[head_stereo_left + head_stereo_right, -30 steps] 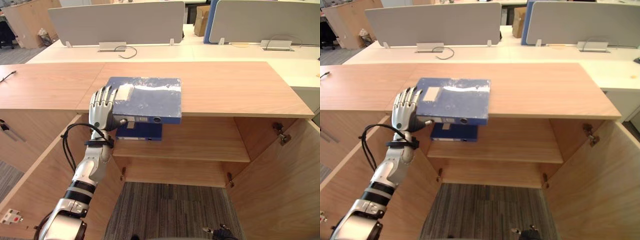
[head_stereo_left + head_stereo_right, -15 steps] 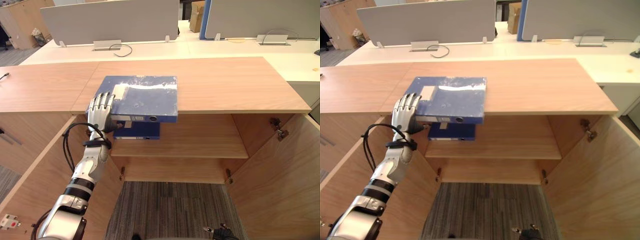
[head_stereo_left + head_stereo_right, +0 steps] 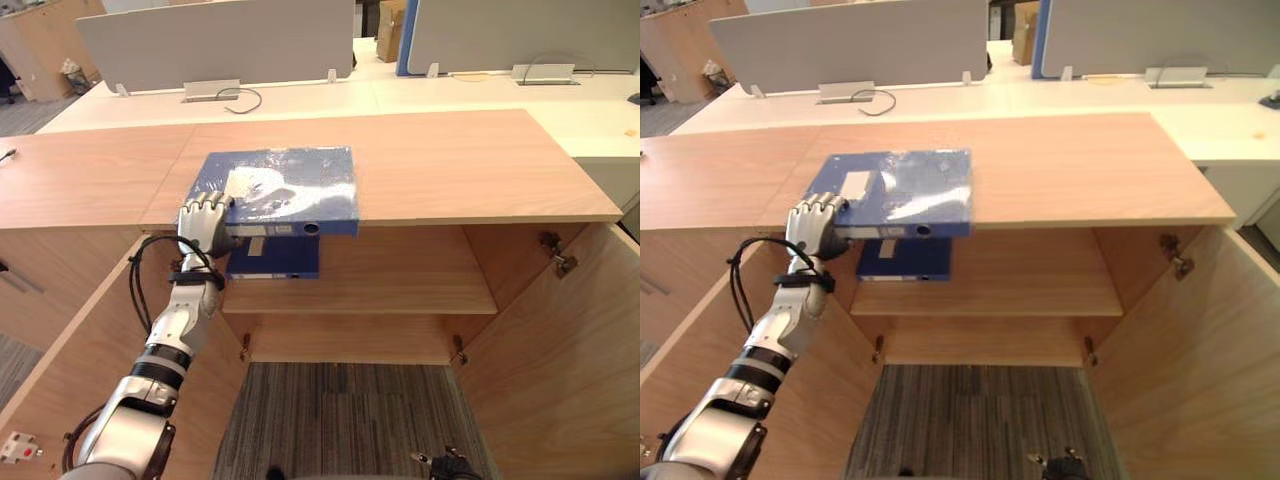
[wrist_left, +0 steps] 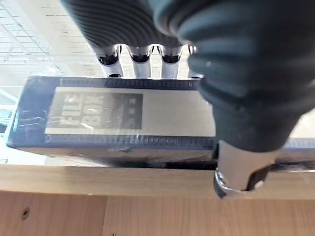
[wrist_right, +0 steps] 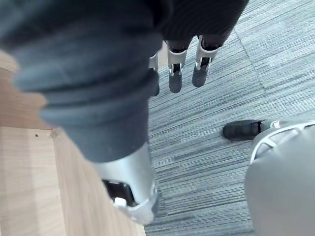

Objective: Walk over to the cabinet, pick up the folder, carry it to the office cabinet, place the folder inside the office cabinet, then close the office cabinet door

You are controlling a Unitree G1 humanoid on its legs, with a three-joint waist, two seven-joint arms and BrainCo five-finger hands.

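Left hand is clenching the folder at its near-left edge on the cabinet top. Right hand is hanging with fingers relaxed. Lifting, carrying, shelving and closing the door are all looking undone.

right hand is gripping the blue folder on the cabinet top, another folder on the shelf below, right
No, the left hand grips the blue folder on the cabinet top, per the left eye view; another folder lies on the shelf below.

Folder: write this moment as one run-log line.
left hand: shut on folder corner | folder: on cabinet top | right hand: open
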